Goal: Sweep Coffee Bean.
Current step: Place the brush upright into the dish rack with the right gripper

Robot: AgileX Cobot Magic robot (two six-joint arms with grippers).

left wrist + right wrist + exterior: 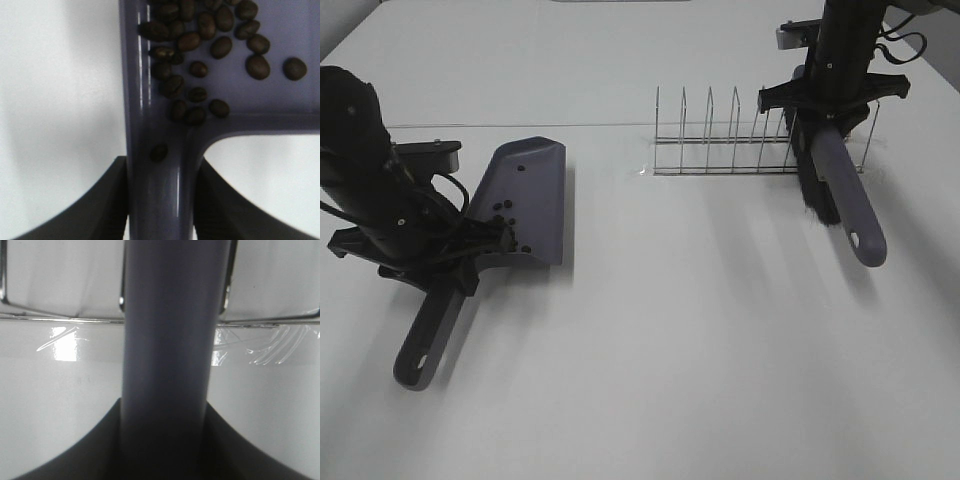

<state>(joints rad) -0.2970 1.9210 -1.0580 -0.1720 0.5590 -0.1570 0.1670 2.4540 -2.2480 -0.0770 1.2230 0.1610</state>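
**Item 1: coffee beans** (200,45). All that show lie inside the grey dustpan (525,205), centre-left of the high view. Most are heaped at the handle end, a few are scattered nearer the lip, and one rests on the neck where the handle begins.

**Item 2: left fingers** (90,210). Clamped on the dustpan handle, one on each side.

**Item 3: right fingers** (75,450). Clamped on the handle of the brush (840,190), upper right of the high view. The dark bristles hang at the right end of the wire rack (720,140).

**Hazards (judged).**
- Tipping the pan lip-down, or jolting it, would roll the heap out onto the bench (700,350).
- The bean on the neck is likeliest to drop off.
- A sideways sweep of the brush could catch bristles in the rack's upright wires and drag the rack.

**Surroundings.** The rack stands at upper centre, well apart from the pan, with open bench between them. Only the rack obstructs, and only the brush.
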